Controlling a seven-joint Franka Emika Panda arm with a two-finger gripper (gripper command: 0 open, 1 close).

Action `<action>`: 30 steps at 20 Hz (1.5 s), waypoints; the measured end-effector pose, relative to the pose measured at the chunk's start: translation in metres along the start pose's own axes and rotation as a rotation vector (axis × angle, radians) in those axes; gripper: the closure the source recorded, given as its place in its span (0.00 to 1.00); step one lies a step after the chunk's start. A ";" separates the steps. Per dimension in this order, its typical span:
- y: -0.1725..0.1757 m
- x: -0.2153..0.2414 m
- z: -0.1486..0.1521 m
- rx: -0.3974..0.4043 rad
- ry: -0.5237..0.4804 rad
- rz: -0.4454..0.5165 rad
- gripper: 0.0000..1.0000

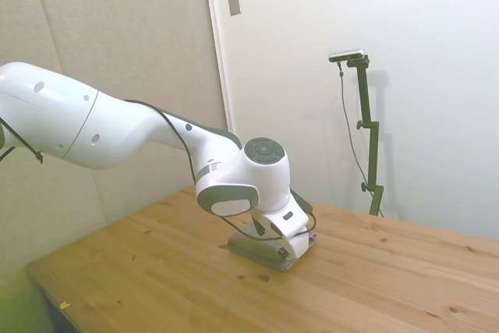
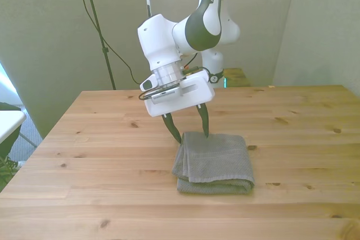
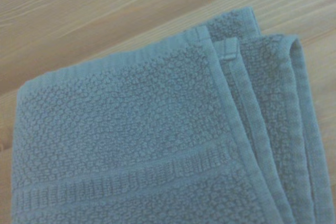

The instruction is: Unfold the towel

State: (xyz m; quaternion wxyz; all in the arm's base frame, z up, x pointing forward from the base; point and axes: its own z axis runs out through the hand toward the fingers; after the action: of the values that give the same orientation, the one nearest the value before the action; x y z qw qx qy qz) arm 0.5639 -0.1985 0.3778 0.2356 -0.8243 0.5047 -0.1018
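My gripper (image 2: pixel 190 131) hangs with fingers spread apart, tips at the far edge of the folded grey towel (image 2: pixel 215 162), which lies flat near the middle of the wooden table (image 2: pixel 112 155).

- A wooden counter (image 2: pixel 101 155) of pale pine boards with dark knots.
- Grey fabric wall panels (image 1: pixel 117 37) behind it in the side view.
- A white wall (image 1: pixel 437 76) beside them, with a small grey plate (image 1: pixel 234 1) mounted near its edge.

Lab, robot arm (image 1: pixel 117 126), padded walls (image 1: pixel 101 37)
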 end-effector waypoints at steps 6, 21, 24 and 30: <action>-0.001 -0.001 0.001 0.000 -0.003 -0.004 1.00; 0.000 0.001 -0.002 0.003 0.001 -0.002 1.00; -0.001 0.003 -0.006 0.007 0.003 -0.001 1.00; -0.017 0.001 -0.022 0.031 -0.004 -0.023 1.00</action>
State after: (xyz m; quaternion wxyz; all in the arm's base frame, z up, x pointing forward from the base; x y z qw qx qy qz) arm 0.5689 -0.1991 0.4047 0.2484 -0.8265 0.4929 -0.1106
